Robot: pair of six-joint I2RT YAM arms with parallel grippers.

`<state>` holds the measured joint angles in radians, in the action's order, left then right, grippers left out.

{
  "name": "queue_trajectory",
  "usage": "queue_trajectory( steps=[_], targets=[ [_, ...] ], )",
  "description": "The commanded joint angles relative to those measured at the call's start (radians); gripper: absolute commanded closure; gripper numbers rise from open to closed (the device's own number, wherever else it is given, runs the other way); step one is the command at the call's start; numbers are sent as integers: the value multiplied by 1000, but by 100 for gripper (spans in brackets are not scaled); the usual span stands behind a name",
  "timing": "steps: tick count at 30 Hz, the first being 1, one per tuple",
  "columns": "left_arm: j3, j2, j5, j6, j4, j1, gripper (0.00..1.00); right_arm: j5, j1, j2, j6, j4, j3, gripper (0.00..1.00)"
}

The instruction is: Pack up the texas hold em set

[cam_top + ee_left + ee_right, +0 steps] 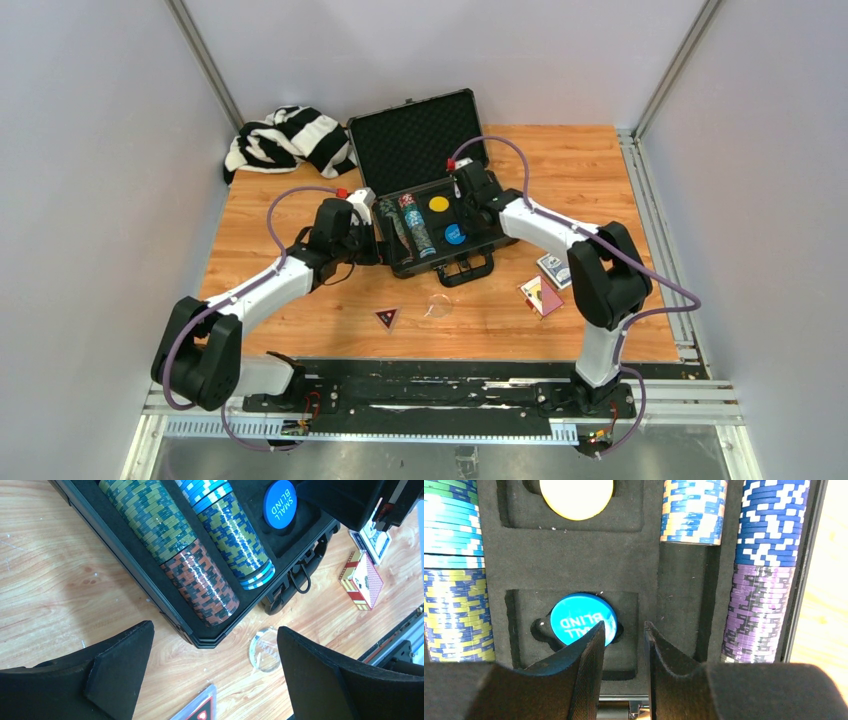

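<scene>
The wood-grain tabletop [600,170], enclosed by pale grey walls [100,150], carries the open black case [420,140] at far centre. Left pincer [215,632]: wide open, empty, beside the case. Right pincer [624,627]: narrowly parted, empty, over the case.

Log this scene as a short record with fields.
case: open, lid up, on table
inside: chips in rows; yellow disc and blue disc in foam slots
outside: blue deck, red deck, clear disc on table
left end effector: open wide, by case's left side
right end effector: slightly open, empty, over case by blue disc
cloth: behind case, left
</scene>
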<state>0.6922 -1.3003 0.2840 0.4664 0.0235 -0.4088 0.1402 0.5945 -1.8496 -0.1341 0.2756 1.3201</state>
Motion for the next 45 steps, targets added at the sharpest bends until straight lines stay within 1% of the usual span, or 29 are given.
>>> queue_trajectory(
  steps=[1,9,18,26,34,39,45],
  targets=[
    [-11,12,-2,-9,-27,6,2,14,3,22,15,16,58,66],
    [-13,15,-1,-12,-25,6,2,25,3,-64,23,33,122,66],
    [-12,15,-2,-13,-23,7,2,17,4,-102,15,32,86,65],
    [-11,4,3,-12,-25,5,2,-14,8,-83,-7,19,40,65],
    [-10,3,5,-8,-30,6,2,-8,19,-29,-13,7,-14,65],
    [-11,2,11,-7,-30,5,2,36,19,-30,10,11,24,65],
    [-12,14,1,-13,-23,6,2,63,19,-43,32,53,136,65]
  ],
)
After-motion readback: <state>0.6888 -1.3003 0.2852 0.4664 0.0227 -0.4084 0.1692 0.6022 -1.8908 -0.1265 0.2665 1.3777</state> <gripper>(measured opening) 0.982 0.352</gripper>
